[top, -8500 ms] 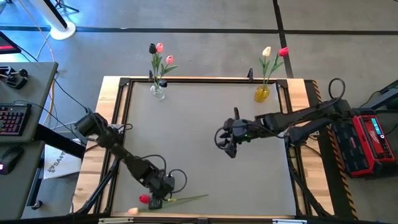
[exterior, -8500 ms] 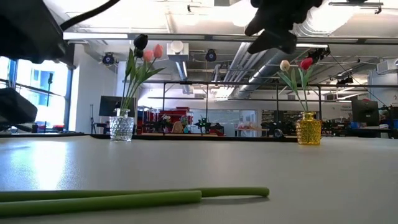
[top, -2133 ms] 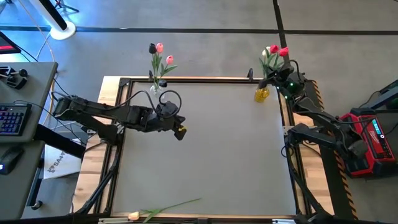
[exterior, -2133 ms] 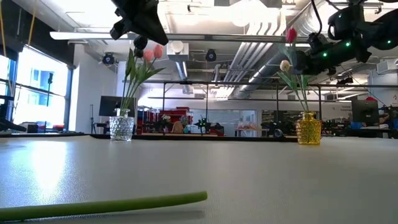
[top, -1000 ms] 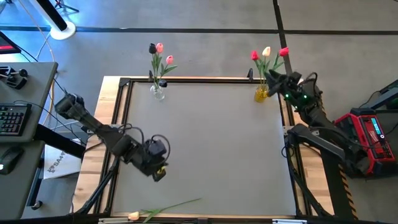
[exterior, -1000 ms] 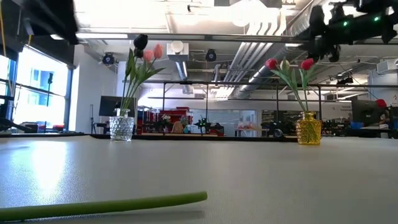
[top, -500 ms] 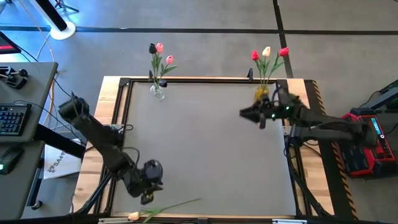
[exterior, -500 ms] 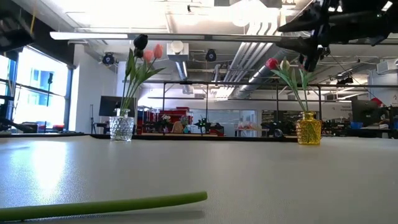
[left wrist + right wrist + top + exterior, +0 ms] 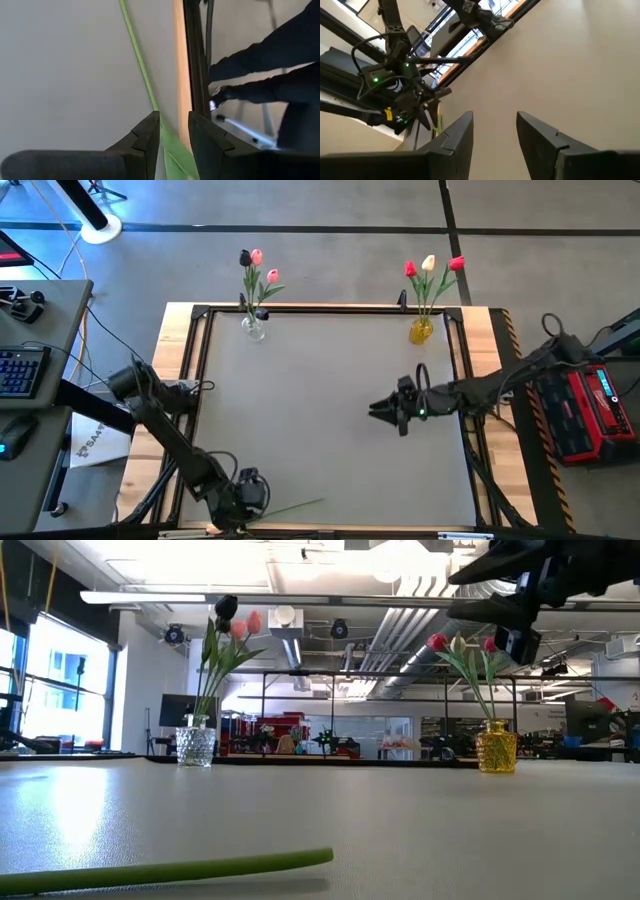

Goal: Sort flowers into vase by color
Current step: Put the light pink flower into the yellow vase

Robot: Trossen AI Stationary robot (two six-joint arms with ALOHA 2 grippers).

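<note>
One tulip lies flat along the table's near edge; its green stem [image 9: 297, 506] [image 9: 170, 873] shows, and its pale head shows just left of my left gripper. My left gripper [image 9: 243, 498] [image 9: 174, 142] is low over it, open, fingers on either side of the leafy stem. My right gripper [image 9: 378, 409] [image 9: 495, 135] hangs open and empty above the table's right middle. A clear vase [image 9: 254, 328] holds two pink tulips and a near-black one. A yellow vase [image 9: 421, 330] holds two red tulips and a cream one. My left gripper comes from above with its fingers [image 9: 147, 137] across the flower's leafy stem [image 9: 172, 152], one on each side. Whether they touch it I cannot tell. The flower lies flat on the table.
Both vases stand at the table's far edge, the clear vase [image 9: 196, 745] left and the yellow vase [image 9: 496, 747] right. A black frame [image 9: 330, 307] rims the grey table top. A desk with a keyboard [image 9: 22, 370] is to the left, and red equipment [image 9: 590, 405] to the right.
My left gripper has swung toward the near edge and come over the lying flower. My right gripper has drawn away from the yellow vase toward the near edge, to the table's right middle. The lying flower has stayed in place.
</note>
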